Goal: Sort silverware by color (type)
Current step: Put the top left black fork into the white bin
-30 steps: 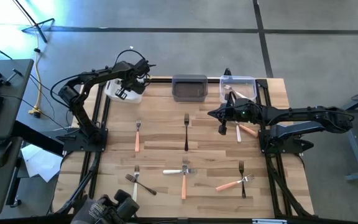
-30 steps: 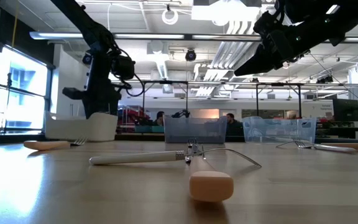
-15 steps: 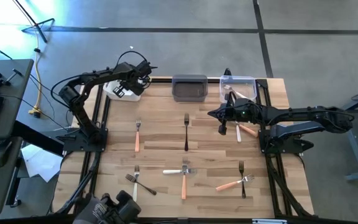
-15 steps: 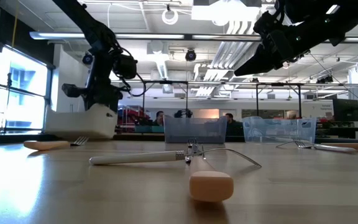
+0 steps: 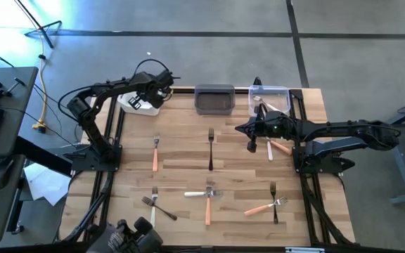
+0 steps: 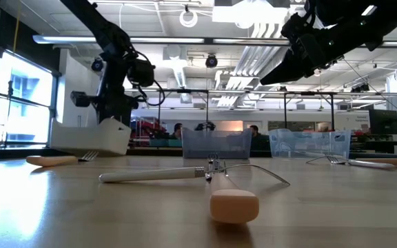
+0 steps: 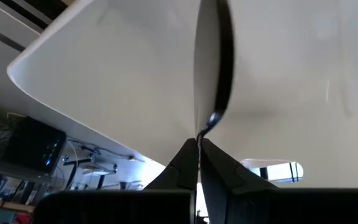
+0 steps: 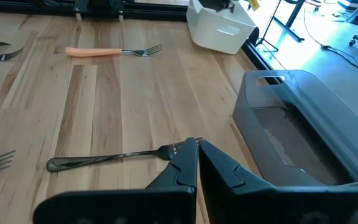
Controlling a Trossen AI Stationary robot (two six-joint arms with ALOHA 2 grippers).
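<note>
The silverware lies spread on the wooden table: an orange-handled fork (image 5: 155, 153), a black fork (image 5: 211, 149), and several more near the front edge (image 5: 208, 199). A white-handled fork (image 5: 270, 150) and an orange one (image 5: 280, 147) lie under my right arm. My left gripper (image 5: 148, 93) is at the far left corner, shut on a spoon over the white bin (image 5: 133, 103), which stands tilted (image 6: 81, 141). My right gripper (image 5: 250, 145) hangs shut above the table with nothing in it, and the black fork (image 8: 104, 158) lies just ahead of it. My left gripper pinches a spoon between its two shut fingers (image 7: 182, 163). The fingers slant down from above. The bin sits tilted, with one side raised off the table (image 6: 119, 127).
A grey bin (image 5: 214, 99) stands at the far edge, with a clear bin (image 5: 269, 98) beside it that holds a white-handled fork. Black frame rails run along both table sides. Bare wood lies between the fork rows in the table's middle.
My left gripper has rolled at the wrist with a spoon between its fingers. The white bin stood level on the table a second ago and is now tipped, with one side lifted. My right arm has kept still.
</note>
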